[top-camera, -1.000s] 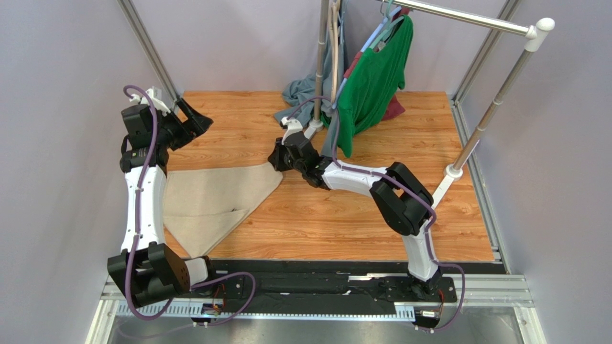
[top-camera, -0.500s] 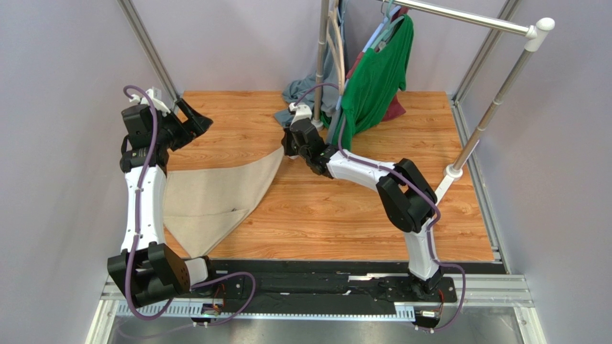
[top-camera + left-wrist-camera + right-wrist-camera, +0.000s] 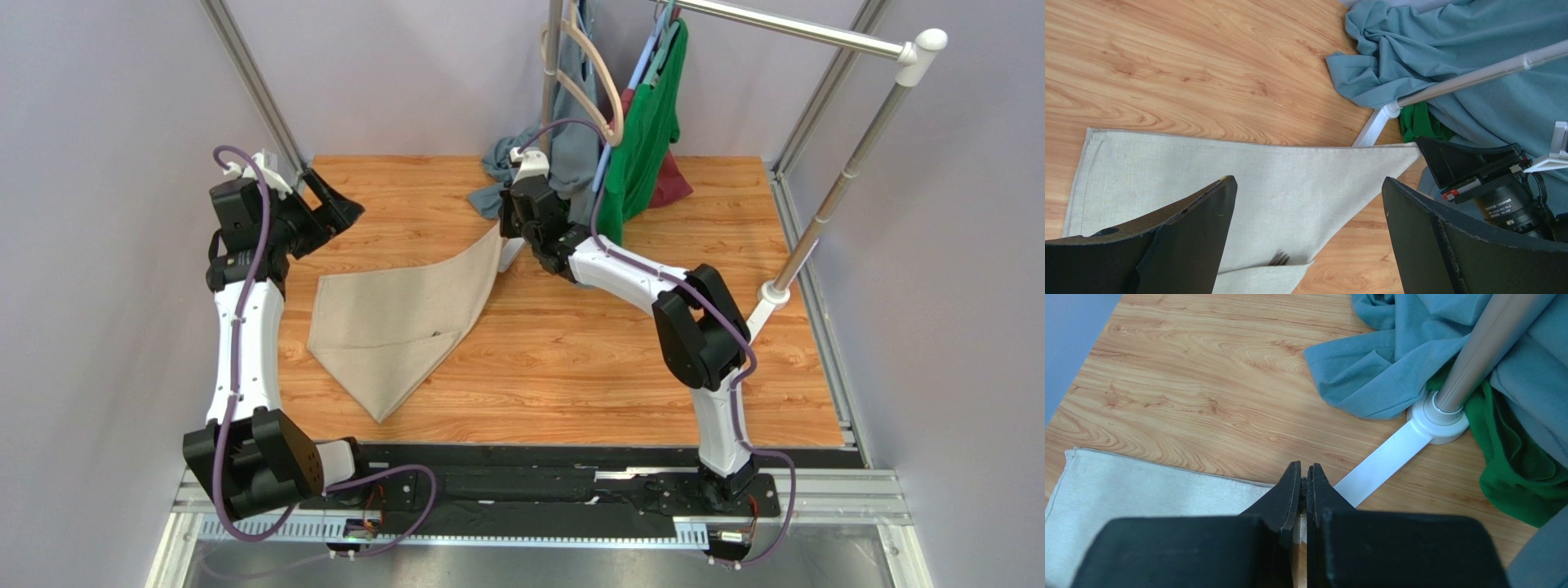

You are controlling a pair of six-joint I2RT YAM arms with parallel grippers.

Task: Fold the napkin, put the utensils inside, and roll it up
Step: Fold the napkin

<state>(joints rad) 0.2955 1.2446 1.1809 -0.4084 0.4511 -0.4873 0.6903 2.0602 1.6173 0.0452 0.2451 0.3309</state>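
The beige napkin (image 3: 399, 319) lies folded on the wooden table, left of centre, one corner drawn out toward the back. My right gripper (image 3: 507, 240) is shut on that corner; in the right wrist view its jaws (image 3: 1306, 471) are pressed together over the napkin (image 3: 1137, 490) edge. From under a fold of the napkin (image 3: 1247, 184) the fork (image 3: 1279, 259) pokes out its tines only; the handle is hidden. At the back left, above the table, my left gripper (image 3: 339, 208) hangs open and empty, its fingers (image 3: 1198, 214) wide apart over the cloth.
A grey-blue cloth (image 3: 521, 157) is heaped at the back centre around the rack's pole base (image 3: 1438, 419). A green shirt (image 3: 644, 116) and a hanger (image 3: 601, 92) hang from the rail just behind my right wrist. The rack's second post (image 3: 775, 292) stands at the right.
My right gripper has moved toward the back and right with the napkin corner, dragging the whole napkin rightward, clear of the left arm. The hanging clothes swung. The left arm stayed still.
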